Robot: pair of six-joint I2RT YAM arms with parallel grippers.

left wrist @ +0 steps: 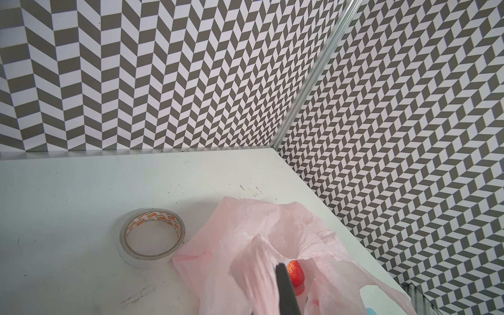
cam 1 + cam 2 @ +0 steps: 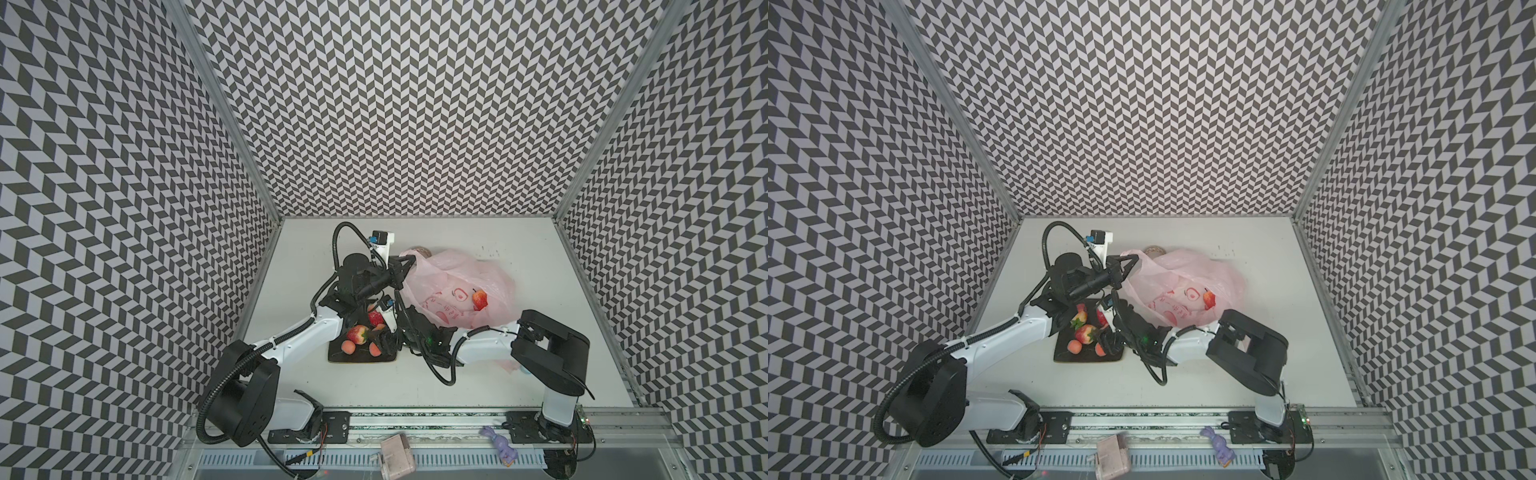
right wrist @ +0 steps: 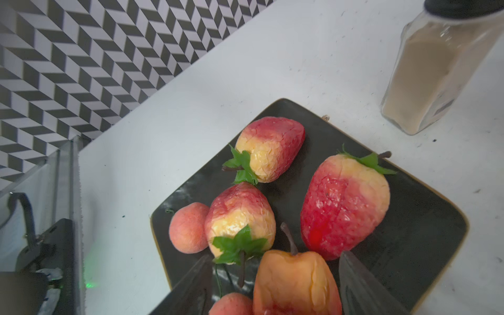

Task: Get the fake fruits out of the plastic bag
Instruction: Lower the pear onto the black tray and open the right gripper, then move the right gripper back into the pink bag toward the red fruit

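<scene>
On the front rail lie a pink box [image 2: 397, 457] and a purple toy [image 2: 503, 449]. Past them, on the white table [image 2: 478, 386], sits the black tray [image 3: 409, 218], left of centre in both top views. The right gripper [image 3: 275, 255] hangs low over the tray with its fingers apart. An orange pear-like fruit [image 3: 297, 283] lies on the tray between them, and a gap shows between the fruit and one finger. Three strawberries [image 3: 343, 204] and two peaches [image 3: 188, 227] also lie on the tray, the peaches toward its near edge. A clear jar [image 3: 431, 76] of beige powder is on the table near the tray.

Farther back and to the right, the pink bag [image 2: 457, 282] lies crumpled on the table. One bagged fruit [image 2: 480, 299] shows red inside it. The left gripper [image 2: 409, 262] is clamped tight on the bag's far left rim. In the left wrist view the film bunches against one dark finger [image 1: 286, 289]. Just beside the bag's far edge, a tape roll [image 1: 147, 257] lies flat.
</scene>
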